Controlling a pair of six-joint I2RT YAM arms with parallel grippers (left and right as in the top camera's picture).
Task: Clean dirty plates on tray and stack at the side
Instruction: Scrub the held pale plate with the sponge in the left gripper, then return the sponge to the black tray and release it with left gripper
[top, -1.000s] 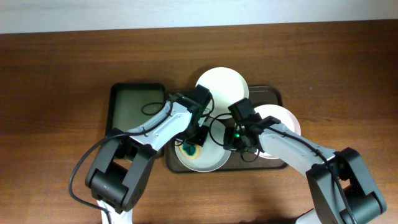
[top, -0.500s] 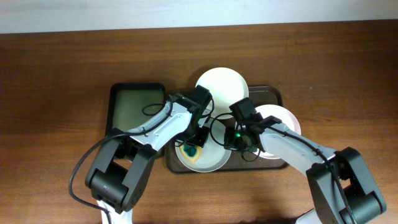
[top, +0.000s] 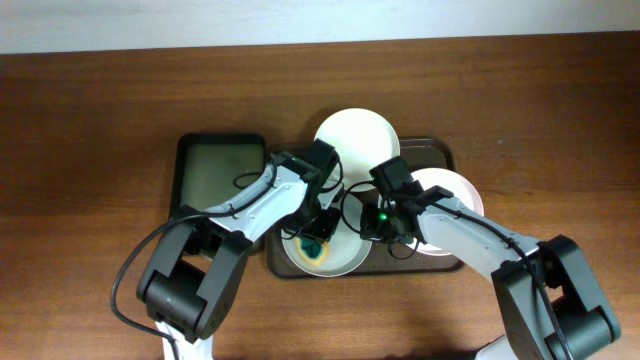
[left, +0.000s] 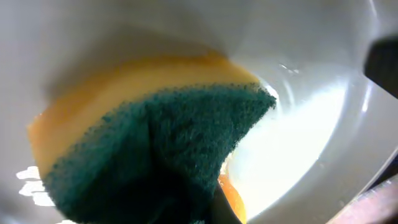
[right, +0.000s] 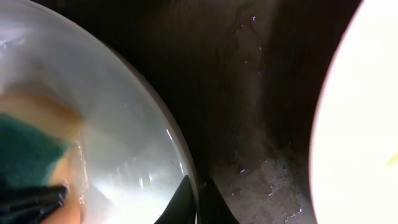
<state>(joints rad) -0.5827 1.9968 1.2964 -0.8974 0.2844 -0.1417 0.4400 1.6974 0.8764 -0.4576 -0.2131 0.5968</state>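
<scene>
Three white plates lie on the dark-brown tray (top: 440, 152): a front plate (top: 335, 258), a back plate (top: 357, 137) and a right plate (top: 452, 187). My left gripper (top: 312, 238) is shut on a yellow-and-green sponge (left: 155, 143) and presses it onto the front plate (left: 298, 143). My right gripper (top: 368, 230) is shut on that plate's right rim (right: 186, 168), one finger inside and one outside. The sponge also shows at the left in the right wrist view (right: 28, 155). The right plate's edge (right: 354, 124) fills the right side there.
A narrower dark tray (top: 218, 172) sits left of the brown tray. Bare wood tabletop (top: 100, 140) surrounds both trays. Wet tray bottom (right: 261, 124) shows between the two plates.
My left gripper has slid the sponge slightly down and right across the front plate. The right gripper has stayed on the rim.
</scene>
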